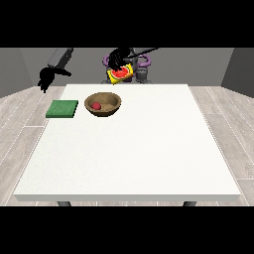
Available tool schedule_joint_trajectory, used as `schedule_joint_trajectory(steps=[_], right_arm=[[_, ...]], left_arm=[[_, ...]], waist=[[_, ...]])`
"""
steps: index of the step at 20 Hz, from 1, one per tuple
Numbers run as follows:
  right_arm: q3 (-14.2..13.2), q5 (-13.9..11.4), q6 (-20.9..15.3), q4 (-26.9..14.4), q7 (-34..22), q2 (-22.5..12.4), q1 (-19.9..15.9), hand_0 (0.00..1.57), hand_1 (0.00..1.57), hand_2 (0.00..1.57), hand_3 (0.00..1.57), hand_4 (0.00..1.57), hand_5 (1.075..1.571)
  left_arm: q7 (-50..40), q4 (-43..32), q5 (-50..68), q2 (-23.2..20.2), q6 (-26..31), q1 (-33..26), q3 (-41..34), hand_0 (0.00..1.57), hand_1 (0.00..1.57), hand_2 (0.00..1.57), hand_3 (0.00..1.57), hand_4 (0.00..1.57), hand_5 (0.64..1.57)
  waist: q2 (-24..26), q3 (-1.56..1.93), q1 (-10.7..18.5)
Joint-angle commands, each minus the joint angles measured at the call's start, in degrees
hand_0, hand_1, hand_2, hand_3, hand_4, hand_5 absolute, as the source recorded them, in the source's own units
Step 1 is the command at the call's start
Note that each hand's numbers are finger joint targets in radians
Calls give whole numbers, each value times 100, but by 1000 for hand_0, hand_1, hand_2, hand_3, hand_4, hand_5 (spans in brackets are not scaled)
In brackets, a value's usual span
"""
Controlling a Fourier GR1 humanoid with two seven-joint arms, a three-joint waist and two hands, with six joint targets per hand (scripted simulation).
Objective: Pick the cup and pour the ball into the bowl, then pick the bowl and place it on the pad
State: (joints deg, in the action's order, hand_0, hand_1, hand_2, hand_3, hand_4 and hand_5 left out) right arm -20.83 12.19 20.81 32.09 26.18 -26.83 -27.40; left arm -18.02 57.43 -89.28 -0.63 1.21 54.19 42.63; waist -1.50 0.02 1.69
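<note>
No writing can be read on anything. The cup [120, 74] is yellow with a red picture on its outside, raised and tilted above the surface's [129, 149] far edge, gripped by the robot hand at the view's right [117, 58]. The brown wooden bowl [103, 104], near the far left corner, holds a red ball [95, 106]. A green pad [62, 108] lies just beside it at the left edge. The robot hand at the view's left [46, 78] hangs off the far left corner; whether it is open or closed cannot be told.
</note>
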Motion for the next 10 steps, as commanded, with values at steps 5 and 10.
schedule_joint_trajectory(steps=[5, 10], right_arm=[[-128, 160, -250, 8, -281, 105, -65, 0, 0, 0, 0, 482, 1561], [-323, 340, -292, 100, -443, -146, -290, 0, 0, 0, 0, 411, 1556]], left_arm=[[171, 897, 1560, -478, -1412, -589, -1888, 415, 415, 1571, 1571, 998, 1565], [968, 1142, 3210, -464, -1595, -1200, -2806, 859, 859, 1571, 1555, 925, 1555]], waist=[[-109, -25, 746], [-595, -28, 947]])
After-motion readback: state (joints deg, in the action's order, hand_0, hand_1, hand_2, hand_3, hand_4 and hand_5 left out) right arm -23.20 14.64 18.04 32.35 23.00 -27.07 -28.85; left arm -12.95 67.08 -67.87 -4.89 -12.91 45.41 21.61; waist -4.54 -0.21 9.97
